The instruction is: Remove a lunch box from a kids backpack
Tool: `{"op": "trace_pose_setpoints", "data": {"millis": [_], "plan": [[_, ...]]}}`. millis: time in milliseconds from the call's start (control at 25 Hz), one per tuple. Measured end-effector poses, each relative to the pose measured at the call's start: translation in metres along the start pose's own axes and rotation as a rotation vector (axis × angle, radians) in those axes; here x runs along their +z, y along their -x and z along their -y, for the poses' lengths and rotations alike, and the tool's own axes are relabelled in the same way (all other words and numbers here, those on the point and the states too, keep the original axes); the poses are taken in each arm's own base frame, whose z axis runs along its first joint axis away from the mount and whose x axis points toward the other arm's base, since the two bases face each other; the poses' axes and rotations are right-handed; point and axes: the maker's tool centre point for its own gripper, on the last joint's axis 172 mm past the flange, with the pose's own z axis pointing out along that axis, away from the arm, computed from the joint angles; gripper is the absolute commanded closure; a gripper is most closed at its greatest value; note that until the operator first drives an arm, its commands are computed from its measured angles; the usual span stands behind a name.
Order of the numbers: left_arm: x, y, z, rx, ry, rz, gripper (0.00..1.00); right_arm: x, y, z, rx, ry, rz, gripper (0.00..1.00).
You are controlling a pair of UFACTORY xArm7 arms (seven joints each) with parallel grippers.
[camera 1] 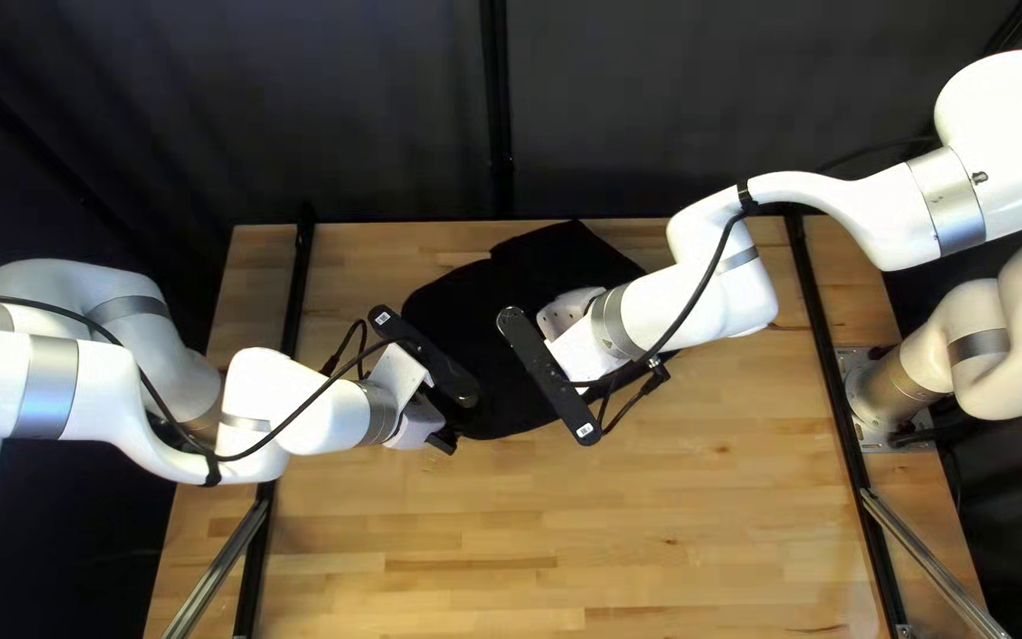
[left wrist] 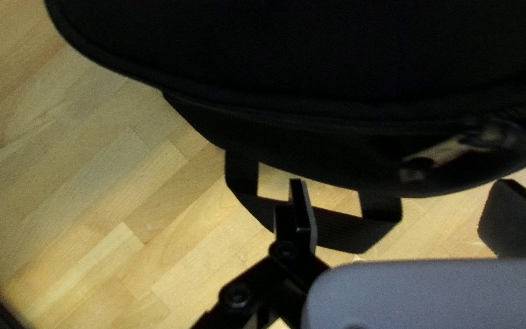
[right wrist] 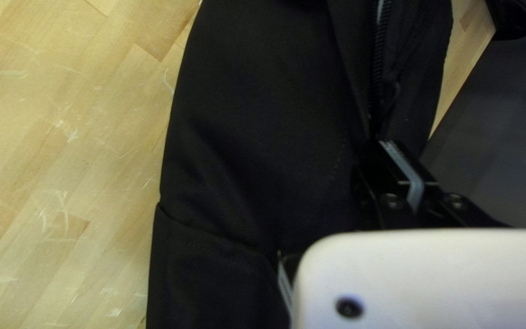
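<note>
My left gripper (camera 1: pixel 440 441) is at the near left edge of the black backpack (camera 1: pixel 452 302) in the top left view. In the left wrist view this gripper (left wrist: pixel 406 210) stands open, its fingers apart around part of a black webbing loop (left wrist: pixel 342 230); a metal zipper pull (left wrist: pixel 436 155) hangs ahead on the backpack (left wrist: pixel 336 67). My right gripper (camera 1: pixel 568 310) is over the backpack's right part, fingertips hidden there. The right wrist view shows this gripper (right wrist: pixel 404 167) shut against the dark cloth, near the end of a zipper (right wrist: pixel 380 67). No lunch box can be seen.
The backpack lies toward the far side of the wooden table (camera 1: pixel 499 533). Black rails (camera 1: pixel 825 343) run along both sides of the table. A dark curtain (camera 1: pixel 393 107) hangs behind the far edge, and black cables (camera 1: pixel 623 408) loop beside both wrists.
</note>
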Motion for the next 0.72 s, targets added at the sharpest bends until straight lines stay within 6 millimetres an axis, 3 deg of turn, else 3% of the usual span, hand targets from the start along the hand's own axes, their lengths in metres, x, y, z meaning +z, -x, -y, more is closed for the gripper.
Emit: {"op": "trace_pose_setpoints", "data": {"millis": [440, 720], "plan": [[0.001, -0.013, -0.008, 0.000, 0.019, -0.018, 1.00, -0.001, -0.002, 0.003, 0.002, -0.008, 0.007, 1.00], [-0.005, -0.014, -0.003, 0.007, 0.023, -0.022, 1.00, -0.002, -0.002, 0.013, 0.003, -0.017, 0.013, 1.00]]}}
